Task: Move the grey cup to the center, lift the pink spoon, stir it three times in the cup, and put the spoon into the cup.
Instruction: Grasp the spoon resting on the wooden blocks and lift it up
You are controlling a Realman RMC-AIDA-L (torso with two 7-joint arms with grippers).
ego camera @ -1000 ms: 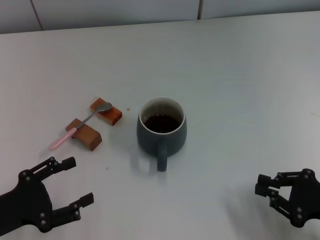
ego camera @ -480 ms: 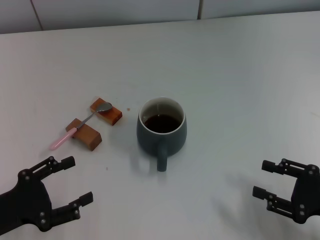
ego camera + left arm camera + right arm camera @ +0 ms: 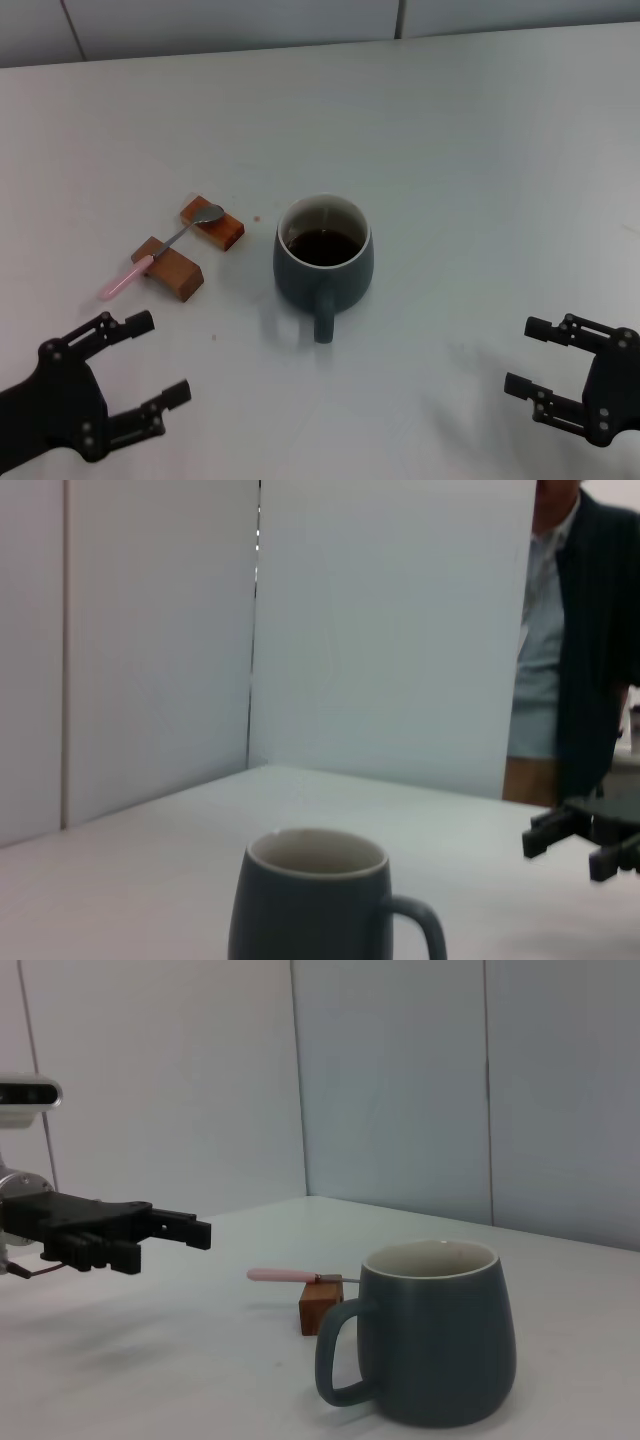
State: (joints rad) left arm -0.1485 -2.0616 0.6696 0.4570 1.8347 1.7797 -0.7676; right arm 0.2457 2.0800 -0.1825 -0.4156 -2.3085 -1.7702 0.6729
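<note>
The grey cup [image 3: 323,260] (dark liquid inside, handle turned toward the robot) is set upright mid-worktop [image 3: 480,170], the pink spoon [image 3: 160,252] is laid across two wooden blocks [image 3: 190,250] just to its left, and the left hand [image 3: 142,371] and right hand [image 3: 530,356] are held open, empty, nearer the robot than the cup.

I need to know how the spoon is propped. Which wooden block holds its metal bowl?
The far wooden block, nearer the grey cup, carries the pink spoon's silver bowl. The near wooden block supports its pink handle, whose tip overhangs the table.
</note>
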